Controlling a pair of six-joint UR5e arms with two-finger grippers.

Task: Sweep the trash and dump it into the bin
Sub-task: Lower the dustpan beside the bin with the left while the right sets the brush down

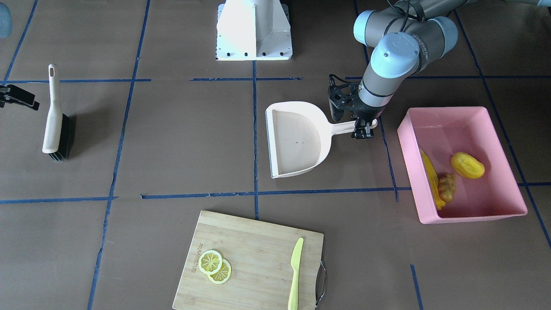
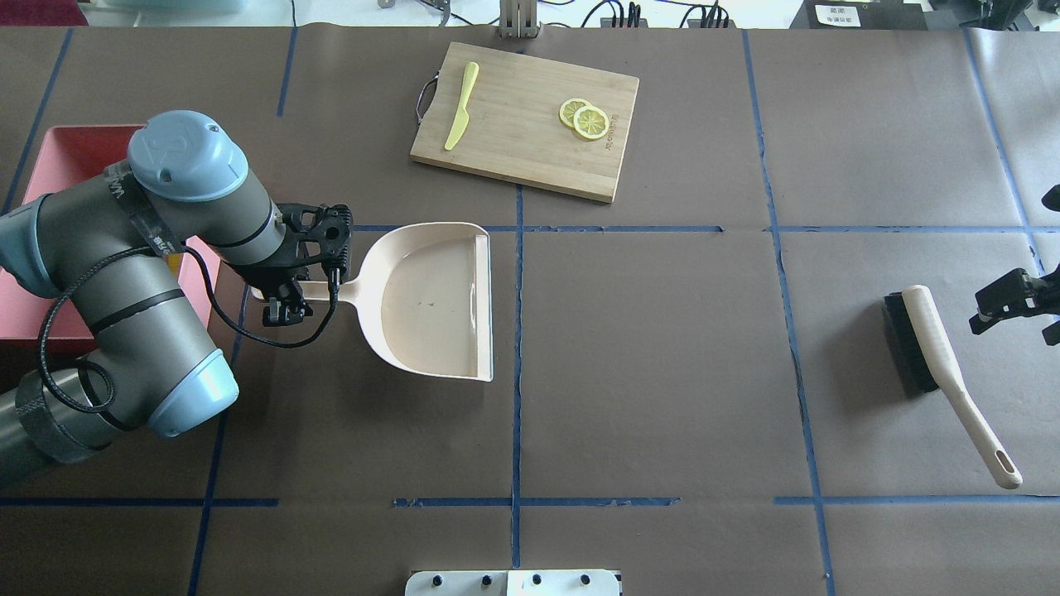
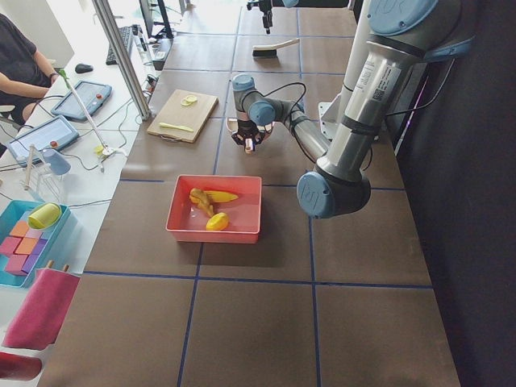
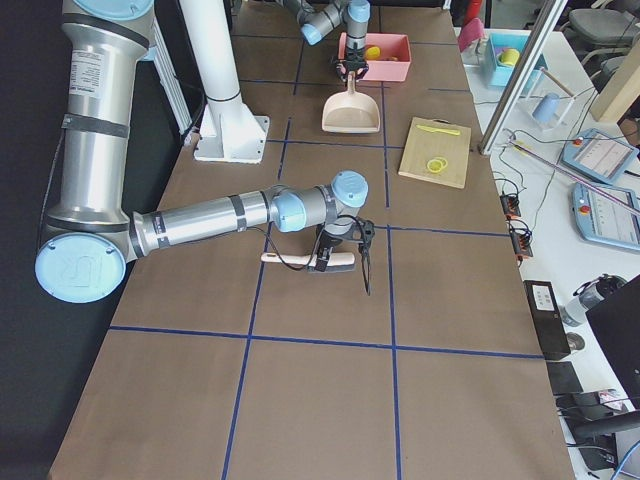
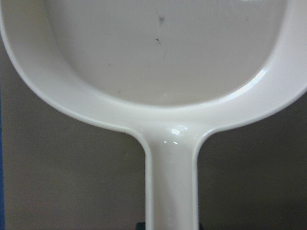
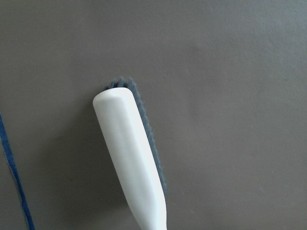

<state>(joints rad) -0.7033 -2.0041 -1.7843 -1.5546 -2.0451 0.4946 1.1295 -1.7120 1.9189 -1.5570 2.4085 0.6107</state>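
Note:
The pink bin (image 1: 447, 110) stands on the table beside my left arm. In it lie the trash pieces: the corn cob (image 1: 432, 181), the yellow lump (image 1: 467, 165) and the ginger root (image 1: 447, 187). The cream dustpan (image 1: 297, 137) is held empty above the table. My left gripper (image 1: 363, 129) sits at the end of its handle and looks shut on it. The left wrist view shows the pan (image 5: 163, 57) and handle only. My right gripper (image 2: 1023, 306) is open and empty above the brush (image 2: 936, 348), which lies on the table.
A wooden cutting board (image 1: 258, 254) with two lemon slices (image 1: 215, 266) and a lime-green knife (image 1: 295, 271) lies on the operators' side. The robot's white base (image 1: 254, 30) stands at the near edge. Blue tape lines cross the brown table.

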